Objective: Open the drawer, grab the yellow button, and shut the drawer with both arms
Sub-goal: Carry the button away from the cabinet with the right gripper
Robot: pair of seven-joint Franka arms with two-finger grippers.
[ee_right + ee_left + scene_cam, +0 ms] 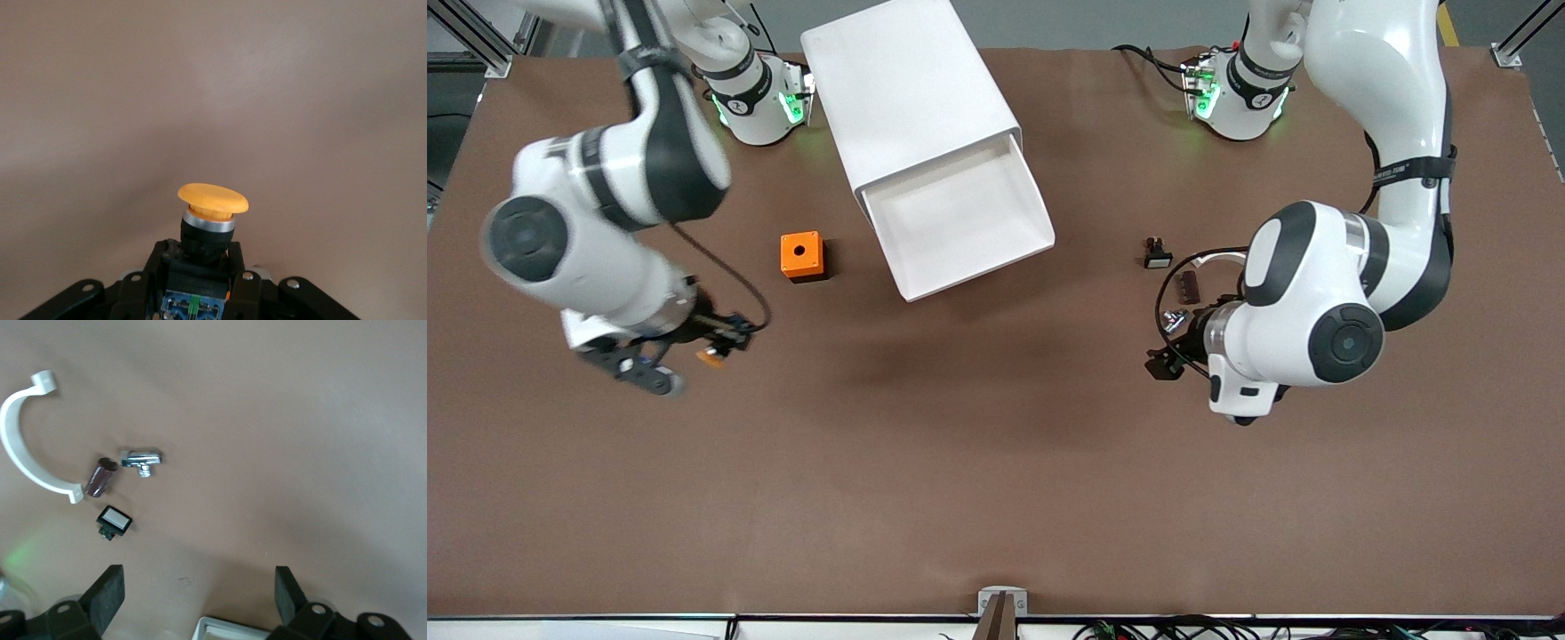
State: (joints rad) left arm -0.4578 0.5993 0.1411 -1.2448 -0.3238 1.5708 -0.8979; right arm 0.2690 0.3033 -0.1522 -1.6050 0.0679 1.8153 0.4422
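cube (801,256) beside open drawer (959,222)

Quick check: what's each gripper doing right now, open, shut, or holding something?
Left gripper: open, empty, over the table near the small parts.
Right gripper: shut on the button, held above the table near the orange cube.

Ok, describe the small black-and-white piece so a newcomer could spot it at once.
Start at the big white cabinet with its open drawer, then go toward the left arm's end of the table. The first small item there is the black-and-white piece; unlike the brown part and metal part nearer the camera, it has a white rectangular face.
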